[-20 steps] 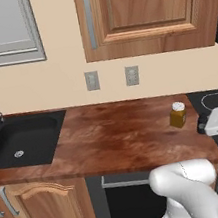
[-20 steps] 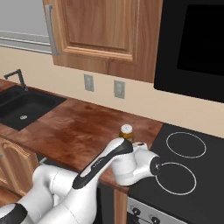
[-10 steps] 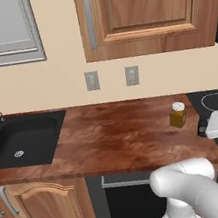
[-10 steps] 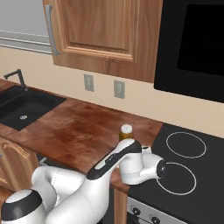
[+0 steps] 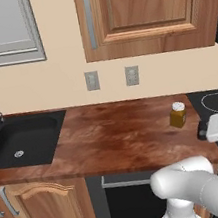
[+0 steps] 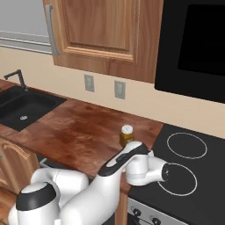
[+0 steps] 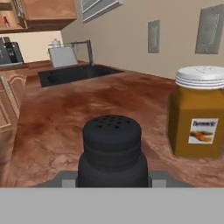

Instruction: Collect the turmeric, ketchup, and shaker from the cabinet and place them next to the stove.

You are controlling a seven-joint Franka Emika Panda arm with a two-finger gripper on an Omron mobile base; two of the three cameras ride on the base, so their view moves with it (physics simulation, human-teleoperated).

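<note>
Gripper: in the left base view the gripper (image 5: 204, 130) sits low at the right end of the bench, at the edge of the stove; its jaws are clenched on the shaker, which fills the lower middle of the hand view between the finger tips.
Shaker: the dark shaker (image 7: 112, 151), with a domed top full of small holes, stands upright in the grasp just above or on the wood; whether its base touches the bench cannot be told.
Turmeric: the amber jar (image 5: 177, 114) with a white lid stands upright on the bench near its right end, just beside the stove's left edge; in the hand view the jar (image 7: 200, 113) is near the shaker and apart from it, its label showing.
Bench: the reddish-brown wooden bench (image 5: 115, 135) runs from the sink to the stove.
Stove: the black glass stove (image 6: 193, 162) with white ring markings lies to the right of the bench; the arm's white wrist hangs over its near left corner.
Cabinet: the brown wall cabinet (image 5: 149, 10) hangs above the bench with its raised-panel door closed.
Sink: the black sink (image 5: 20, 142) with a dark tap is set in the bench's left end, well apart from the jar.
Wall: two grey outlets (image 5: 111, 78) sit on the beige wall below the cabinet.
</note>
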